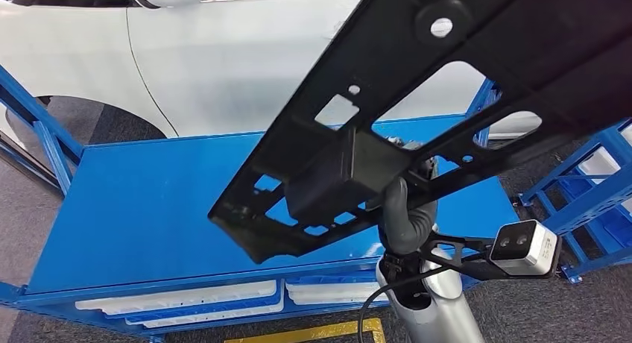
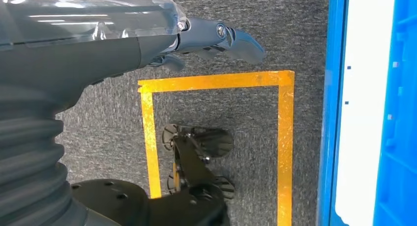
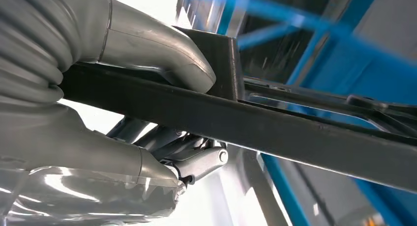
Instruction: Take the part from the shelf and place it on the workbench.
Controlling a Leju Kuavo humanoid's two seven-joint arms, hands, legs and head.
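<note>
Right hand point(image 1: 406, 209): clamped around a bar of the black plastic part point(image 1: 447, 97), held above the blue workbench point(image 1: 134, 209). Left hand point(image 2: 216, 37): empty, fingers extended, over yellow floor tape point(image 2: 216, 81).

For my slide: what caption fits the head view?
Right hand holds long black perforated plastic part above blue workbench.

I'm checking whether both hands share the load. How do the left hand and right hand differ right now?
The right hand grips the black part, thumb on one side of its bar, fingers on the other; the left hand holds nothing. The right hand is raised over the blue workbench; the left hand hangs over the grey floor beside yellow tape. Both are grey.
</note>
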